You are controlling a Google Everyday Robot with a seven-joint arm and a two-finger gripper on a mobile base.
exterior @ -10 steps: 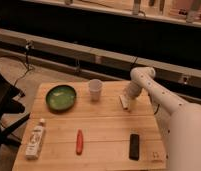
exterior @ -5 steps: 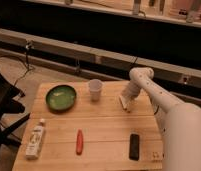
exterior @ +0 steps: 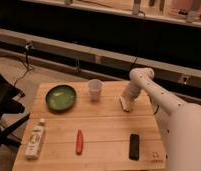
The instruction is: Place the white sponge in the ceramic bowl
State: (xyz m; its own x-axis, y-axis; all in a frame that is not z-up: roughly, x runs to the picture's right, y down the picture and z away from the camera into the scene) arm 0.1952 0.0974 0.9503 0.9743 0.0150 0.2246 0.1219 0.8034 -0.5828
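Gripper (exterior: 126, 103) down at the right side of the wooden table (exterior: 104, 132), fingers pressed together on the white sponge (exterior: 125, 105), which sits on the tabletop. Ceramic bowl (exterior: 60, 96) at left rear, well apart; translucent cup (exterior: 95, 89) between them.

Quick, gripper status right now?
Gripper: down at the table's right rear, shut on the white sponge.

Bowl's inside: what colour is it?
Glossy green, in the camera view: bowl. The tool is at the table's right.
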